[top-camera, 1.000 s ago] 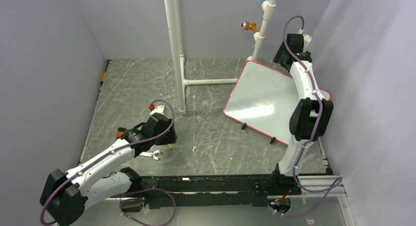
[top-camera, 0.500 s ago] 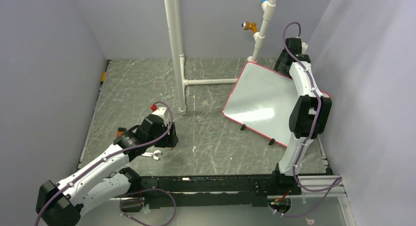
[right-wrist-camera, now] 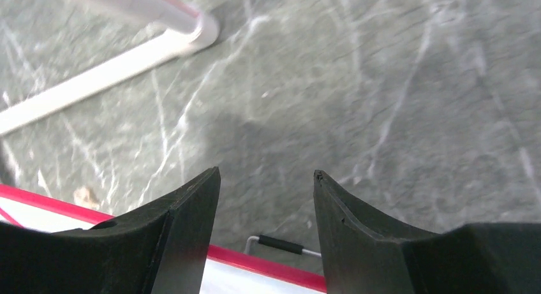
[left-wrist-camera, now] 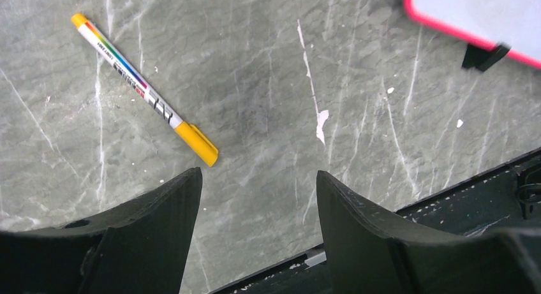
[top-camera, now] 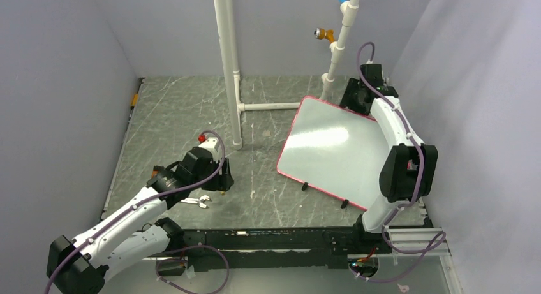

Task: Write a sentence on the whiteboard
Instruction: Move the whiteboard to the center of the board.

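The whiteboard (top-camera: 332, 147), white with a red-pink frame and small black feet, lies on the table at the right. Its face is blank; no sentence shows on it. My right gripper (top-camera: 354, 96) is at the board's far edge. In the right wrist view it (right-wrist-camera: 265, 173) is open, with the red frame (right-wrist-camera: 268, 262) and a wire foot (right-wrist-camera: 281, 244) below between its fingers. My left gripper (left-wrist-camera: 256, 173) is open and empty over bare table. A yellow-capped marker (left-wrist-camera: 143, 90) lies just up and left of it. A board corner (left-wrist-camera: 472, 13) shows at the top right.
A white upright pipe (top-camera: 228, 64) stands mid-table with a horizontal pipe (top-camera: 274, 106) running right to a second upright (top-camera: 341, 39). A small silver tool (top-camera: 198, 201) lies by the left arm. Grey walls close in on both sides; a black rail (top-camera: 287, 240) runs along the near edge.
My right gripper has moved left along the far side, and the whiteboard has slid and turned left with it. My left arm has stayed nearly in place.
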Tool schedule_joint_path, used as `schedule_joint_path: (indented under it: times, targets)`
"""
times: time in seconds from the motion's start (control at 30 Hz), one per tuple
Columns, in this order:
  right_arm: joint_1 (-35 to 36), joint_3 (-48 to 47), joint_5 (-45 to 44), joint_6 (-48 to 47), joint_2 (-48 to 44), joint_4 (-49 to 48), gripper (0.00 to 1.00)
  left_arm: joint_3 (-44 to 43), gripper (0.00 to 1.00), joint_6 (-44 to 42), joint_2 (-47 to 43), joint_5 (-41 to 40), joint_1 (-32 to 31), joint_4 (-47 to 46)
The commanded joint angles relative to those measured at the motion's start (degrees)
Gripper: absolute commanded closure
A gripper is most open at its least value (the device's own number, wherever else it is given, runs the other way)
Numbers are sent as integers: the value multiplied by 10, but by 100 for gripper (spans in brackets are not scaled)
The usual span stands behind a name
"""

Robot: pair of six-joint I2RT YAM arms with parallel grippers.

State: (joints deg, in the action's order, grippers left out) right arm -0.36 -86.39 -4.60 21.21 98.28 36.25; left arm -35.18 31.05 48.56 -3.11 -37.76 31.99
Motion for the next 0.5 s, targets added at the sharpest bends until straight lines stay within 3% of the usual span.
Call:
schedule_joint_path:
  times: [0.0, 0.3, 0.4, 0.47]
  targets:
    - [44, 40, 59, -4, -28, 19, 43, -35, 29, -17, -7, 15, -3, -27]
    - [98, 112, 132, -30, -100, -21, 43, -14, 25, -59, 9, 126, -3, -172]
    - [98, 116, 136, -43, -126, -25, 37, -4, 23, -81, 38, 184, -4, -251]
    - [99, 113, 125, -50, -141, -19, 26, 0, 21, -93, 64, 224, -4, -306]
